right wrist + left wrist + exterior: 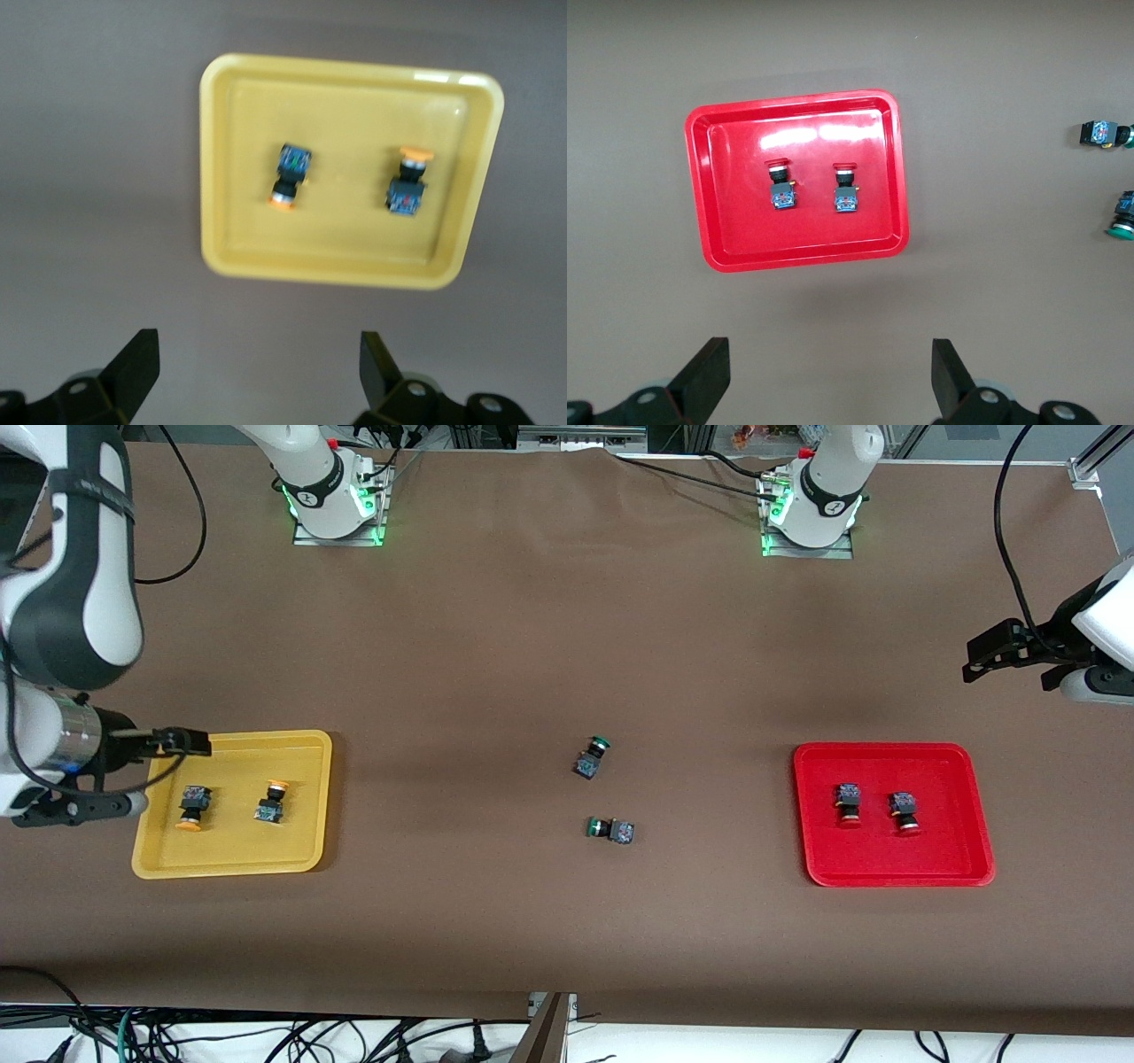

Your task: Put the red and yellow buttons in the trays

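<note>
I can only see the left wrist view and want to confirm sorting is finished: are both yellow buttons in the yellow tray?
Observer: Yes, both yellow buttons lie in the yellow tray, toward the right arm's end.
Operator: Is the right end effector holding anything?
Observer: No, the right end effector is open and empty, above the table beside the yellow tray.
Operator: Where's my left end effector?
Observer: The left end effector is open, over bare table at the left arm's end, not above the red tray.
</note>
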You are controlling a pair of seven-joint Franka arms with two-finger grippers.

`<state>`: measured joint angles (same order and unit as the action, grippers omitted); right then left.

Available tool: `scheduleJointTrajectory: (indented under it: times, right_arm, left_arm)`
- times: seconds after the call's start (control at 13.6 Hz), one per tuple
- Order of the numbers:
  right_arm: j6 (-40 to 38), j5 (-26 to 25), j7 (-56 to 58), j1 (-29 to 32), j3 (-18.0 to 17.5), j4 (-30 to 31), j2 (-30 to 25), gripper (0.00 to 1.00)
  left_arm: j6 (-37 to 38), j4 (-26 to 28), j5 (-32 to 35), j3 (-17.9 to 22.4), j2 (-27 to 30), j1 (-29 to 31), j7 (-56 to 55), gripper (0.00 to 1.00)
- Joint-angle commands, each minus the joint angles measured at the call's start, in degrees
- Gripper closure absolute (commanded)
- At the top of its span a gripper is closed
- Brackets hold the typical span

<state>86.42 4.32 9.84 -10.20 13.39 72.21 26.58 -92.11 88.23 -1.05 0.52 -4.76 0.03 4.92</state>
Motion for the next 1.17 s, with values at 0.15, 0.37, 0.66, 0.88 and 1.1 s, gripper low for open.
scheduleJointTrajectory:
  times: [0.15, 0.37, 0.66, 0.88, 1.1]
  right_arm:
    - [-5.03, -1.67, -0.08, 0.70, -4.67, 1.61, -8.11, 0.00]
    - [-5.30, -4.05, 0.27, 4.46, -8.98, 5.12, -14.16, 0.00]
    - [-5.20, -4.05, 0.45, 9.05, -13.56, 10.05, -22.43, 0.00]
    - [-6.60, -4.75, -0.07, 10.37, -16.20, 12.08, -23.85, 0.00]
    - [-6.96, -4.49, -2.87, 10.46, -16.20, 12.78, -24.29, 0.00]
  left_arm:
    - [0.09, 0.63, -1.94, -0.87, 0.71, 1.21, 0.09, 0.00]
    - [0.17, 0.81, -1.59, -0.87, 0.71, 1.29, 0.97, 0.00]
    - [1.31, 0.72, -0.89, -1.05, 0.89, 1.21, 3.33, 0.00]
    - [1.67, 0.54, -0.88, -1.13, 0.71, 1.12, 2.73, 0.00]
    - [1.58, 0.46, -0.97, -1.13, 0.63, 1.12, 2.38, 0.00]
